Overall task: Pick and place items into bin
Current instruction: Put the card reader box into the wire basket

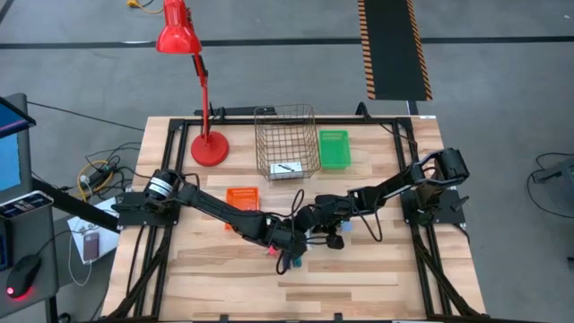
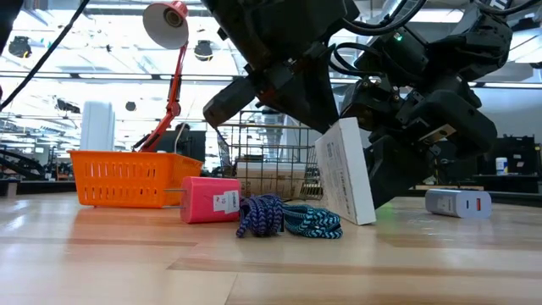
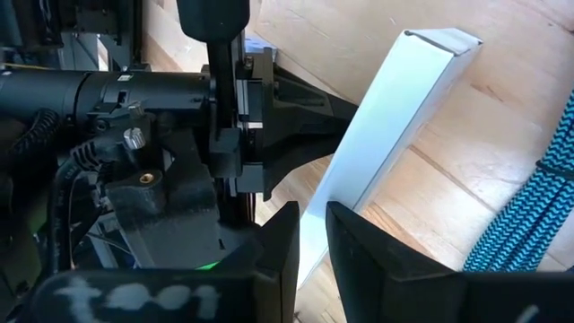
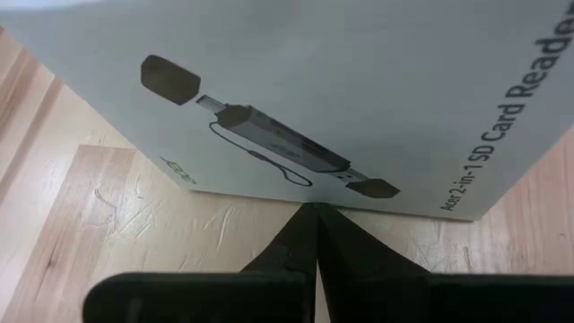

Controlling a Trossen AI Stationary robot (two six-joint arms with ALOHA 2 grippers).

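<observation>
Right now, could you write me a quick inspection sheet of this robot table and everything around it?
Surface: wooden table, plank top.
Job's things: white SD card reader box tilted on edge; pink box; blue braided cable; white adapter; wire basket holding a white box.
Clutter: orange basket, green bin, red desk lamp.
Grippers: left gripper part open at the card reader box's edge; right gripper shut, against the box face.
Cables: loose wires left of the table.
Surroundings: nothing seen moving.

Wooden table [image 1: 359,269], orange basket [image 1: 242,196], wire bin [image 1: 285,141], green tray [image 1: 334,148], lamp [image 1: 208,148]
</observation>
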